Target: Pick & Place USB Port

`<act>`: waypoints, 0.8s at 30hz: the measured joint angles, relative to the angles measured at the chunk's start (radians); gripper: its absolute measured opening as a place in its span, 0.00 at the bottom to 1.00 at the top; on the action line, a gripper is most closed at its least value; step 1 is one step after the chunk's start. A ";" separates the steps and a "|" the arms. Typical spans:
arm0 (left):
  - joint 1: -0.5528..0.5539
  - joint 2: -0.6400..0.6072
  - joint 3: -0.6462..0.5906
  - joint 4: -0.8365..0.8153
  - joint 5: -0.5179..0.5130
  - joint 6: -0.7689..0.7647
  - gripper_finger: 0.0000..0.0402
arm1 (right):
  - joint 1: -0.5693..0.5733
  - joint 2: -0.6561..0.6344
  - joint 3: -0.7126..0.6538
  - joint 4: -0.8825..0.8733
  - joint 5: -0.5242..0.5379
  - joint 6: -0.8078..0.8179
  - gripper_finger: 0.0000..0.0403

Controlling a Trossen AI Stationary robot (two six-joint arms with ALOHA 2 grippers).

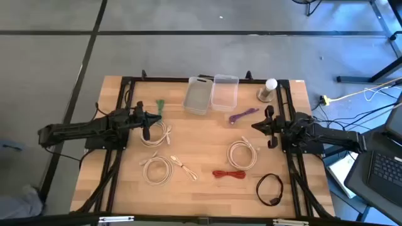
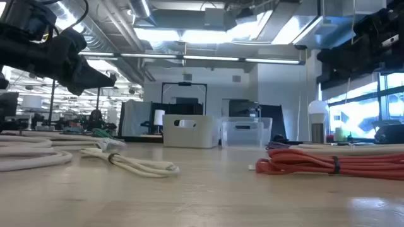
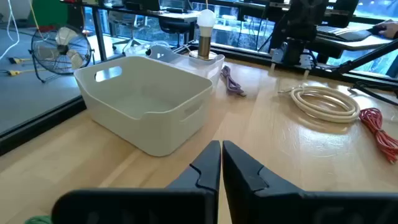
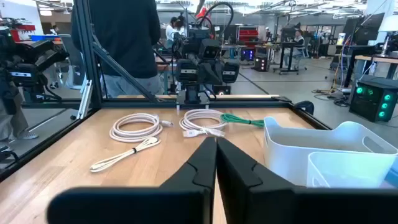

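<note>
USB cables lie loose on your table; both grippers are closed and hold nothing.

You have 8 cables on the wood: a white coil (image 1: pixel 157 133) just beside the left gripper (image 1: pixel 146 132), a white coil (image 1: pixel 157 170) nearer the front edge, a straight white bundle (image 1: pixel 183 168) lying diagonally beside it, a white coil (image 1: pixel 242 154) right of centre, a red bundle (image 1: pixel 229 174) with its long axis running left to right, a black loop (image 1: pixel 269 189) at the front right, a green cable by the left gripper, and a purple cable (image 1: pixel 243 115) angled toward the clear bin (image 1: pixel 225 92). A white bin (image 1: pixel 198 96) touches the clear one at the far edge. Your right gripper (image 1: pixel 271 142) hovers at the right rail, fingertips pressed together like the left's.
</note>
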 joint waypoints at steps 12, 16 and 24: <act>0.000 0.000 0.000 0.000 0.000 0.000 0.03 | 0.000 0.000 0.000 0.000 0.000 0.000 0.04; 0.000 0.000 0.000 0.000 0.000 0.000 0.03 | 0.000 0.000 0.000 0.000 0.000 0.000 0.04; 0.000 0.000 0.000 0.000 0.000 0.000 0.02 | 0.000 0.000 0.000 0.000 0.000 0.000 0.04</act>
